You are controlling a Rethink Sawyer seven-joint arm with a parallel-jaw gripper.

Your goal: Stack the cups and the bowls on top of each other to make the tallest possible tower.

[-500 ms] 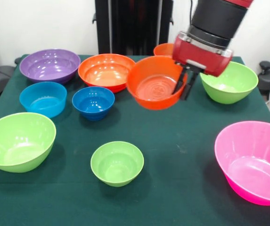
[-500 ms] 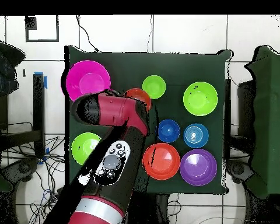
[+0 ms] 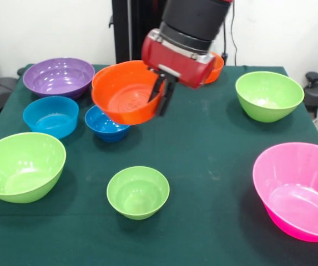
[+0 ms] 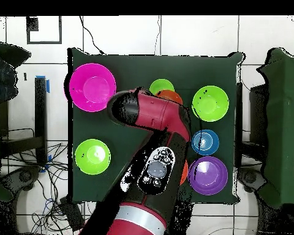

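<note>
My gripper (image 3: 160,104) is shut on the right rim of a mid-sized orange bowl (image 3: 122,100) and holds it tilted above the table, between the dark blue bowl (image 3: 104,126) and the small lime bowl. The held bowl also shows in the overhead view (image 4: 169,96), peeking out from under the arm. Standing singly on the green table are a purple bowl (image 3: 59,76), a light blue bowl (image 3: 50,115), a large lime bowl (image 3: 20,166), a small lime bowl (image 3: 137,192), another lime bowl (image 3: 269,95) and a pink bowl (image 3: 297,188). No stacked tower shows in either view.
A small orange bowl (image 3: 218,64) sits at the back, mostly hidden by the arm. In the overhead view the arm (image 4: 155,165) covers the table's middle, and a sliver of another orange bowl (image 4: 184,174) shows beside the purple bowl (image 4: 207,175).
The gripper has carried the orange bowl to the left in the front view, from beside the right lime bowl to between the dark blue bowl and the small lime bowl. The other bowls have not moved.
</note>
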